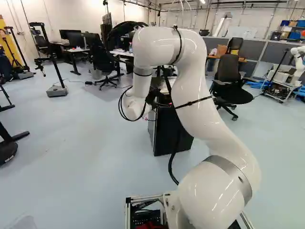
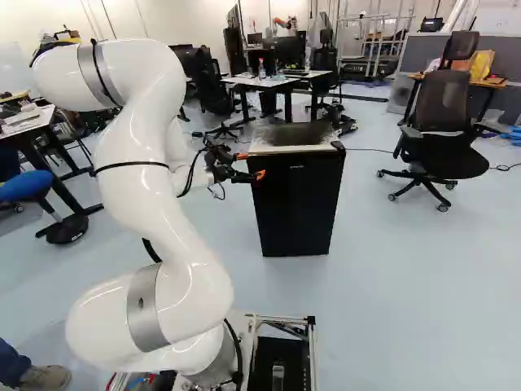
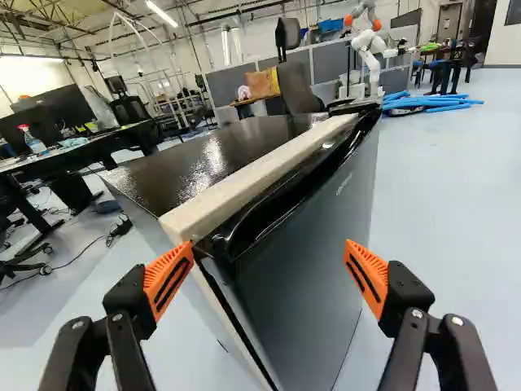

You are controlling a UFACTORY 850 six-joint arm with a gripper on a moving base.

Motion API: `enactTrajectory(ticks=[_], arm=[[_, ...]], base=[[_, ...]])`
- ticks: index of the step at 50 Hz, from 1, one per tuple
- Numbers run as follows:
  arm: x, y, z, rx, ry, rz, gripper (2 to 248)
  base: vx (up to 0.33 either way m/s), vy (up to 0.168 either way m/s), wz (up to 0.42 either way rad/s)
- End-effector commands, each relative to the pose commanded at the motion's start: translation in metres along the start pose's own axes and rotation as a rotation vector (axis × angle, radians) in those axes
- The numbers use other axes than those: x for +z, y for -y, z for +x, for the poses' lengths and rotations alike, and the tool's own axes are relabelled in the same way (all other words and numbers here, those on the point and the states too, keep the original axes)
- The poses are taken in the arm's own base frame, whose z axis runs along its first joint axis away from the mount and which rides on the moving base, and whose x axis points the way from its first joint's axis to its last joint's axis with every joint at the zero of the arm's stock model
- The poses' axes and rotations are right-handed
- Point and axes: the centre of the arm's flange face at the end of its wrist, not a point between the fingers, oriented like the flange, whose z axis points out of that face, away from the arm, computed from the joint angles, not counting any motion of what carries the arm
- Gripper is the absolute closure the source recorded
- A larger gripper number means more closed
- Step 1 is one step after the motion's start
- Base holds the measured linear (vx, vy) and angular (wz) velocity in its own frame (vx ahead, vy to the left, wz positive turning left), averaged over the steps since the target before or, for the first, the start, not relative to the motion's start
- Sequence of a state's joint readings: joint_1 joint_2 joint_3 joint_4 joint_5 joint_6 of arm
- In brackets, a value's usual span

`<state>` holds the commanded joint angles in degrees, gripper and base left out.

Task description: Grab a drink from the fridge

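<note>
Gripper [image 2: 251, 165] hangs at a top front corner of the fridge [image 2: 297, 204], fingers wide apart, one fingertip perhaps touching it.

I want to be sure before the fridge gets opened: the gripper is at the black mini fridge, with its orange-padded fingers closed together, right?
Not quite: the orange-padded fingers are not closed together. The wrist view shows them spread wide apart. The rest is right: the gripper is at the black mini fridge.
</note>
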<state>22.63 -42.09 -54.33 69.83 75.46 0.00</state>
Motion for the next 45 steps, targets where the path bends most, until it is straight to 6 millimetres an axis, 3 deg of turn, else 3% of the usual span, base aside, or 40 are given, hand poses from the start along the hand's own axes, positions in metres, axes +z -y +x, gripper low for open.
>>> enactTrajectory(ticks=[22, 45], arm=[[0.004, -0.011, 0.004, -0.006, 0.0, -0.018, 3], [-0.014, -0.037, 0.009, -0.044, 0.016, -0.016, 3]], base=[[0.0, 0.0, 0.0], [0.0, 0.0, 0.0]])
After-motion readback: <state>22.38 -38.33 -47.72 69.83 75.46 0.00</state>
